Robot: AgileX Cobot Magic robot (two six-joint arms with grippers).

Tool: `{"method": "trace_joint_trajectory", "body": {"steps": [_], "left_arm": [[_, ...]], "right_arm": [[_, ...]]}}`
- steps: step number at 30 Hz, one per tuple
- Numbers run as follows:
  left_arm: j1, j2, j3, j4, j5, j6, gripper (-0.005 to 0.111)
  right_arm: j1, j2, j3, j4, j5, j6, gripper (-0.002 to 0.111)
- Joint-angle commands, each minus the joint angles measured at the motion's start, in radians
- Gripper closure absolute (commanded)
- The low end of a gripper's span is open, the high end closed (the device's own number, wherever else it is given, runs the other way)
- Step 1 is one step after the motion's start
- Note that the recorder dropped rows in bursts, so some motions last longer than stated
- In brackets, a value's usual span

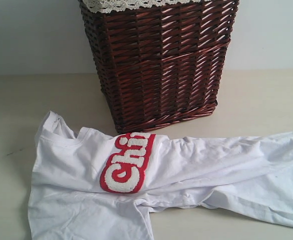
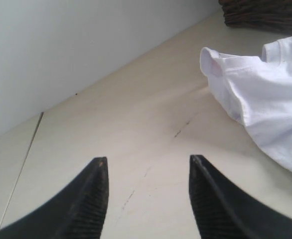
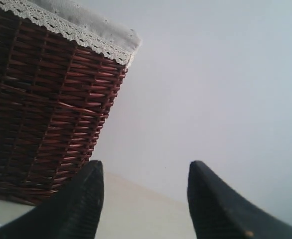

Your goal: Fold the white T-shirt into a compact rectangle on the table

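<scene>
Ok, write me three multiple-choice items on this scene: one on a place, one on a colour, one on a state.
1. Relative to the white T-shirt, the wicker basket stands:
A) on top of it
B) beyond it, farther from the exterior camera
C) nearer the camera

2. The outline of the lettering is:
A) blue
B) green
C) red

3. The left gripper is:
A) open, holding nothing
B) shut on the shirt
C) shut on the basket

Answers:
1 B, the basket's base sits past the shirt's far edge.
2 C, a red band rims the white letters.
3 A, its jaws stand apart over bare table.
</scene>
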Motion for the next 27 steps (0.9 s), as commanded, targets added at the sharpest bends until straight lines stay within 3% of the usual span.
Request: {"method": "trace_joint_trajectory", "body": {"steps": [1,9,16,21,23,27], "left_arm": [[-0.006,-0.006,0.003,-0.004,-0.004,-0.001,0.057],[-0.006,-0.006,0.003,-0.004,-0.004,-0.001,0.057],[-0.006,-0.006,0.003,-0.004,-0.004,-0.001,0.057],[-0.006,-0.006,0.003,-0.004,-0.004,-0.001,0.057],[-0.006,-0.006,0.003,-0.004,-0.004,-0.001,0.057],[-0.006,-0.006,0.003,-0.004,-0.004,-0.001,0.057]], "right_arm": [[-0.001,-0.006,0.005,-0.008,-0.018,0.181,0.058],[0.006,-0.006,0.005,-0.43,0.019,0.89,0.058],[0.076,-0.006,0.005,-0.673,-0.012,0.951,0.058],[0.176,-0.006,0.005,-0.884,-0.353,0.996,0.058],[0.212,-0.006,0.005,-0.866,-0.462,0.998,0.058],[0.245,0.05,0.005,-0.5,-0.472,1.051,0.058]]}}
